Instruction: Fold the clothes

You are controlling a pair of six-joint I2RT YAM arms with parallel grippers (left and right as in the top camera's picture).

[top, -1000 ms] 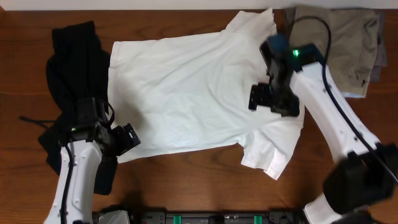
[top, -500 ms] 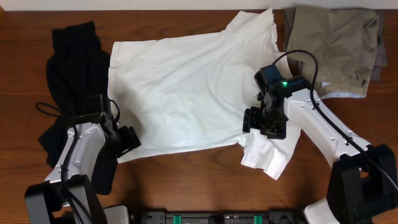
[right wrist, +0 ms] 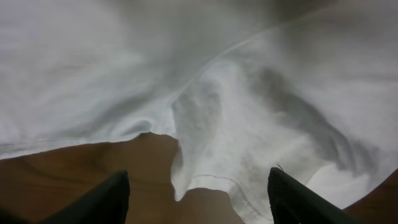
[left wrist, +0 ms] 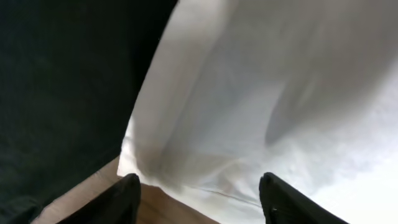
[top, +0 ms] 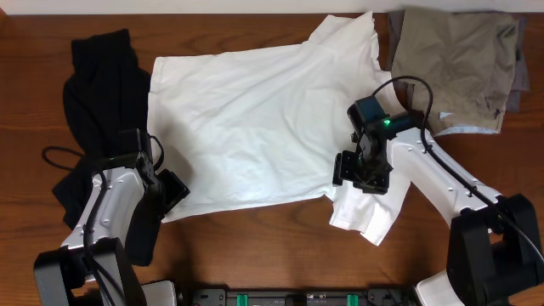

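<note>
T-shirt [top: 246, 119] armpit under R claw [top: 358, 173]

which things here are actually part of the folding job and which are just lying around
In the job: white T-shirt, spread flat; black garment, bunched beside it; left gripper and right gripper, both open at the shirt's near edge.
Lying about: tan garment, heaped at the far right corner, possibly waiting its turn.

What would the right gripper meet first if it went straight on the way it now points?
Most likely the white T-shirt, where its sleeve joins the body; the open right gripper points at that fabric edge, with bare table just beside it. Depth is unclear, so this is a judgement.
</note>
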